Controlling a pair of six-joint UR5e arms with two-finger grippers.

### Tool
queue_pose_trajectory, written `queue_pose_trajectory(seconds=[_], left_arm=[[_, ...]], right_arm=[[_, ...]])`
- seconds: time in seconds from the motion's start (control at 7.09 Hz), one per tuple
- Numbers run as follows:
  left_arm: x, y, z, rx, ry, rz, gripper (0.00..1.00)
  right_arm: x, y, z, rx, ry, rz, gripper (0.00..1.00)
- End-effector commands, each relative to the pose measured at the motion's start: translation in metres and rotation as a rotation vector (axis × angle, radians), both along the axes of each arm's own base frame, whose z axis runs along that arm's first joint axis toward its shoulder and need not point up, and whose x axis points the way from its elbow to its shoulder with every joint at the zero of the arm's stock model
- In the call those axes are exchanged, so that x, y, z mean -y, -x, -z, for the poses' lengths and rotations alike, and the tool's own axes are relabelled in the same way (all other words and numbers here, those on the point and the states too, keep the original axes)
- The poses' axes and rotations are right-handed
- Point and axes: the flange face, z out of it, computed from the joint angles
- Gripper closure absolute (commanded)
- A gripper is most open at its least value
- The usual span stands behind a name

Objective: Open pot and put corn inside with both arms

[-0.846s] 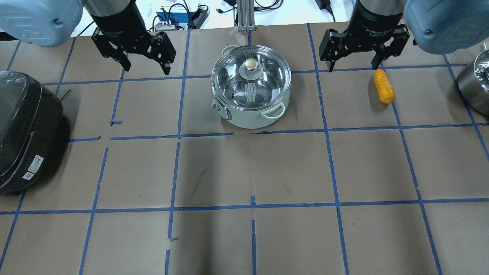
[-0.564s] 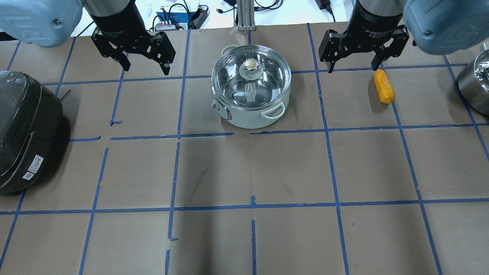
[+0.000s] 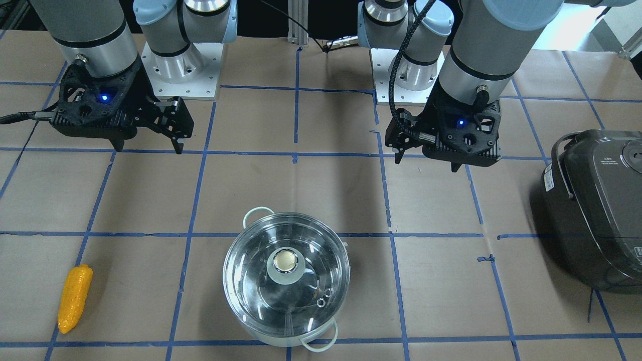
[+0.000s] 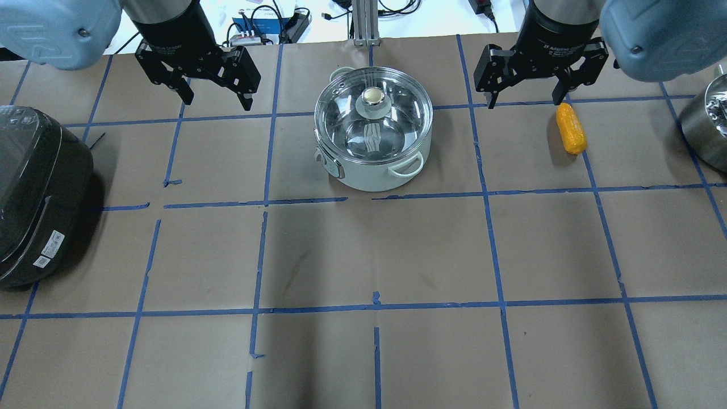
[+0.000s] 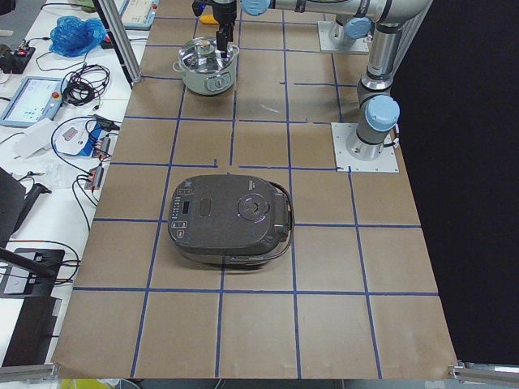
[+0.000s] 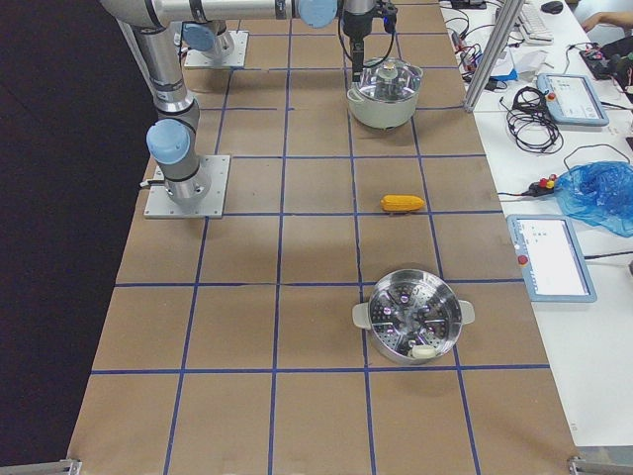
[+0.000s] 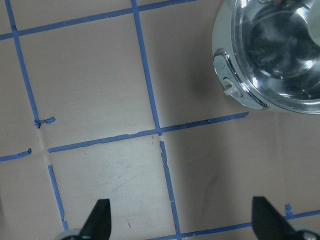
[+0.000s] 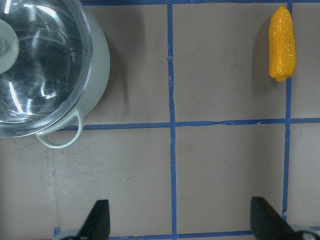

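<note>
The steel pot (image 4: 363,173) with mint handles stands at the table's far middle, with its glass lid (image 4: 346,111) and knob on. It also shows in the front view (image 3: 261,328). The yellow-orange corn (image 4: 570,128) lies flat to the pot's right, also in the right wrist view (image 8: 282,42). My left gripper (image 4: 217,104) is open and empty, above the table left of the pot. My right gripper (image 4: 525,103) is open and empty, between pot and corn, one fingertip near the corn's far end.
A dark rice cooker (image 4: 40,193) sits at the left edge. A second steel steamer pot (image 4: 707,119) stands at the right edge, beyond the corn. Brown paper with a blue tape grid covers the table (image 4: 375,255).
Neither gripper has moved. The pot, lid and corn have not moved.
</note>
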Motion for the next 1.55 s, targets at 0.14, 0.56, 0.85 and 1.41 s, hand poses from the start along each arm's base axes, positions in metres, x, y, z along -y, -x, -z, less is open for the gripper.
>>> queue_pose_trajectory(seconds=[0.14,0.56,0.85,1.41], left_arm=[[0.015,0.002,-0.013,-0.007,0.034,-0.017,0.00],[0.079,0.111,0.049,-0.053,0.024,-0.068,0.00],[0.095,0.171,0.059,-0.092,0.030,-0.111,0.00],[0.114,0.215,0.129,-0.078,0.015,-0.104,0.00]], right_arm=[[0.000,0.000,0.000,0.000,0.001,0.001,0.00],[0.000,-0.002,-0.001,0.002,0.003,0.000,0.00],[0.000,-0.002,-0.001,0.002,0.003,-0.002,0.00],[0.001,-0.002,-0.003,0.002,0.009,-0.005,0.00]])
